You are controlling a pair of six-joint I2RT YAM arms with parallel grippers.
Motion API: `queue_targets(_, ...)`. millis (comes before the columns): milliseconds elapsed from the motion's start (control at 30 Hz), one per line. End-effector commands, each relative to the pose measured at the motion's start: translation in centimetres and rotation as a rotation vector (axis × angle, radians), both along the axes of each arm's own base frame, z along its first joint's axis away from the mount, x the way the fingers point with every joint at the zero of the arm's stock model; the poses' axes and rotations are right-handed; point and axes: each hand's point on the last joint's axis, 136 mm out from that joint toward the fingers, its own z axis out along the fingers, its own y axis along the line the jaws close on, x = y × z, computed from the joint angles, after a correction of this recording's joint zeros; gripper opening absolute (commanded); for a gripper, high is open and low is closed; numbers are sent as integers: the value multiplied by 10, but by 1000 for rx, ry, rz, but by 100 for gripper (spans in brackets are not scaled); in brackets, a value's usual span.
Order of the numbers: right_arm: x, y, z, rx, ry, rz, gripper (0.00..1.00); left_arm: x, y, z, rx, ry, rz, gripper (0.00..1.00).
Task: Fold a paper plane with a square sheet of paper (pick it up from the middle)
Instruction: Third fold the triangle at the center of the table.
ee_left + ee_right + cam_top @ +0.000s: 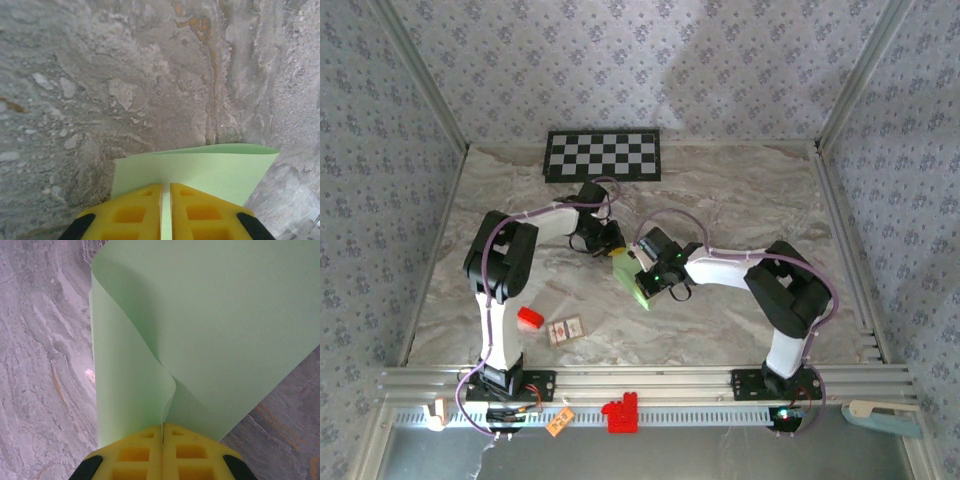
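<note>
The pale green square sheet of paper (630, 277) hangs above the table's middle, held by my right arm only. My left gripper (613, 249) is slightly open at its upper end; in the left wrist view the paper (200, 170) runs out from between the yellow fingers (135, 212), with a second layer curling behind. My right gripper (645, 283) is shut on the lower part; in the right wrist view the sheet (210, 330) bends into a soft fold that meets the yellow pads (137, 452). No finished paper plane is in sight.
A black-and-white checkerboard panel (602, 155) lies at the back. A small red block (529, 318) and a small card (566, 329) lie near the left arm's base. A red part (620, 412) sits on the front rail. Patterned walls close in three sides.
</note>
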Motion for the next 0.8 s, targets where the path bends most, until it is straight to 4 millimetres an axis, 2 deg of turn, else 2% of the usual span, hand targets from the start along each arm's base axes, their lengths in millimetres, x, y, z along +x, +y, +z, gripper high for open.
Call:
queue_targets(0,-3,-6,-12,-49,27,-20,2,8,0,44,-35,-86,11,15)
queue_targets(100,-3,-6,-12,-48,29,-21,2,9,6,66,-59,-129,51,20)
queue_targets(233,-2,-5,-11,-43,32,-19,2,-4,14,73,-108,-131,111,25)
queue_targets(367,-2,-5,-11,-44,35,-20,2,-23,12,72,-194,-102,159,25)
queue_targets(500,-2,-5,-11,-43,39,-20,2,-41,8,68,-255,-65,189,20)
queue_targets(767,-2,-6,-12,-44,43,-24,2,-69,-11,46,-301,14,174,13)
